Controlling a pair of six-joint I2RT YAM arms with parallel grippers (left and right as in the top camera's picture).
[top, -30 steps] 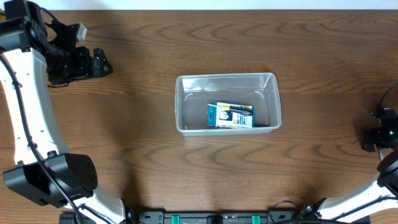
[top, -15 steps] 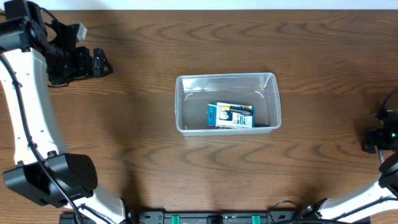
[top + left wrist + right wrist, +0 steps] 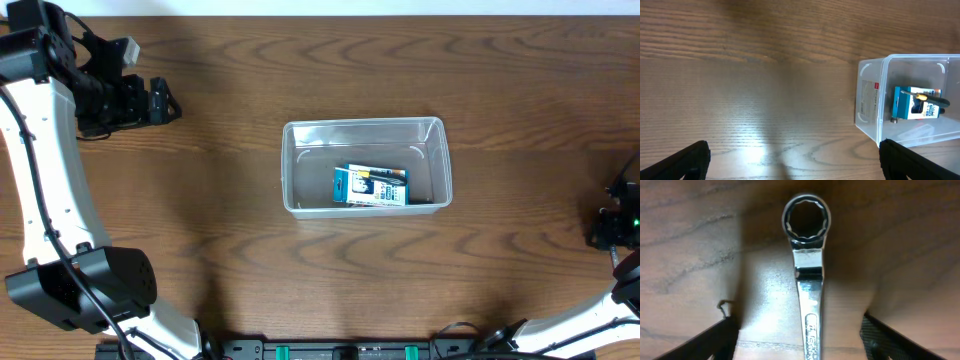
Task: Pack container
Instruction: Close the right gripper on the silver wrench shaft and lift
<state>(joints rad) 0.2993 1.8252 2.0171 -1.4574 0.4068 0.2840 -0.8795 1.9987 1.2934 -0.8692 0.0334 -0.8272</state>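
Note:
The clear plastic container (image 3: 366,165) stands at the table's middle; it also shows in the left wrist view (image 3: 912,97). A small blue-and-white box (image 3: 371,186) lies inside it, with a small screwdriver on top in the left wrist view (image 3: 920,96). My left gripper (image 3: 160,100) is open and empty at the far left, well away from the container; its fingertips (image 3: 795,160) frame bare wood. My right gripper (image 3: 612,225) is at the right edge, low over the table. Its open fingers (image 3: 800,335) straddle a shiny ring wrench (image 3: 807,270) lying on the wood, not touching it.
Dark wooden table (image 3: 320,290) all around the container. The arm bases and a black rail sit along the front edge (image 3: 340,350).
My right gripper has drifted slightly down and right at the table's right edge. The left arm and the container have not moved.

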